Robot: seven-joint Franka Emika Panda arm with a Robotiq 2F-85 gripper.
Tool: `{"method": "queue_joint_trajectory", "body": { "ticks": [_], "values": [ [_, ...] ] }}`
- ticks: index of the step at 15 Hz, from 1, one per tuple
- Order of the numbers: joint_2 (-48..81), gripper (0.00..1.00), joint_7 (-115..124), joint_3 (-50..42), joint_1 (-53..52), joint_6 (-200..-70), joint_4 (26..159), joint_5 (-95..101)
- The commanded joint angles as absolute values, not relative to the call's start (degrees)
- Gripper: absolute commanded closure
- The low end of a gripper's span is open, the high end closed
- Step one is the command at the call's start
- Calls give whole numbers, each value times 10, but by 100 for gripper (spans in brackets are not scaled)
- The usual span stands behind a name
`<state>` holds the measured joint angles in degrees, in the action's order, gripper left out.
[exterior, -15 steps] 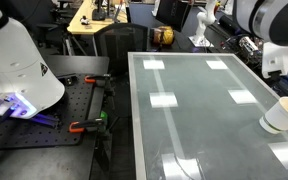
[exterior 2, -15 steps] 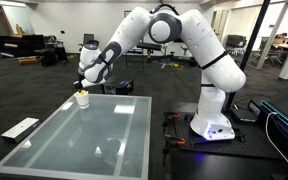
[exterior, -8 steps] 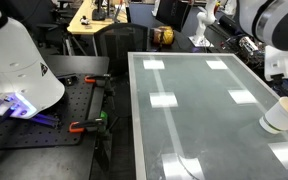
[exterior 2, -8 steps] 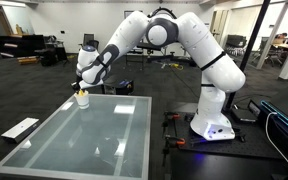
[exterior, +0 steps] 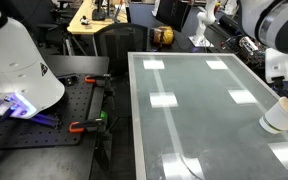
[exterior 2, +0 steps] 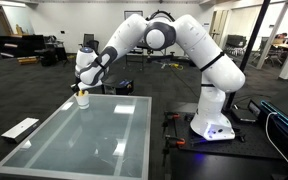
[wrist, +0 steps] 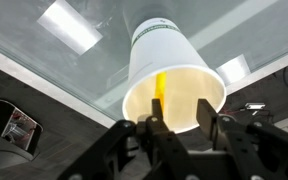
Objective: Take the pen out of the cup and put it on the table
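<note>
The white cup (wrist: 174,70) stands on the glass table (wrist: 44,60), seen from above in the wrist view. The yellow pen (wrist: 160,84) leans inside it, close to one finger. My gripper (wrist: 181,110) is open, its fingertips just over the cup's mouth, one finger on each side of the opening's middle. In both exterior views the cup (exterior: 278,117) (exterior 2: 82,99) sits near a table edge with the gripper (exterior 2: 81,88) directly above it. The pen shows in the exterior views.
The table (exterior: 204,120) has a glossy top reflecting ceiling lights. A black perforated bench with clamps (exterior: 79,110) stands beside it, carrying the robot base (exterior 2: 212,125). A brown round object (exterior: 162,36) sits beyond the far edge. A white box (exterior 2: 20,127) lies on the floor.
The arm has shifted slightly, bringing the gripper a little lower over the cup. The cup and pen have not moved.
</note>
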<state>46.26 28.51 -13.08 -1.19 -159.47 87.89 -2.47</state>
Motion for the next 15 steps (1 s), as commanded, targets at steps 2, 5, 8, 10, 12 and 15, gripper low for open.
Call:
{"method": "queue_joint_trajectory", "body": {
  "ticks": [2, 5, 8, 10, 12, 15],
  "values": [
    [479, 57, 268, -126, -5, -1567, 845, -36],
    [487, 57, 270, -129, -7, -1565, 837, -34],
    [495, 59, 272, -132, -9, -1563, 831, -33],
    [500, 59, 273, -133, -10, -1562, 826, -32],
    [501, 60, 273, -135, -11, -1561, 826, -31],
    [499, 59, 275, -138, -14, -1562, 828, -29]
  ]
}}
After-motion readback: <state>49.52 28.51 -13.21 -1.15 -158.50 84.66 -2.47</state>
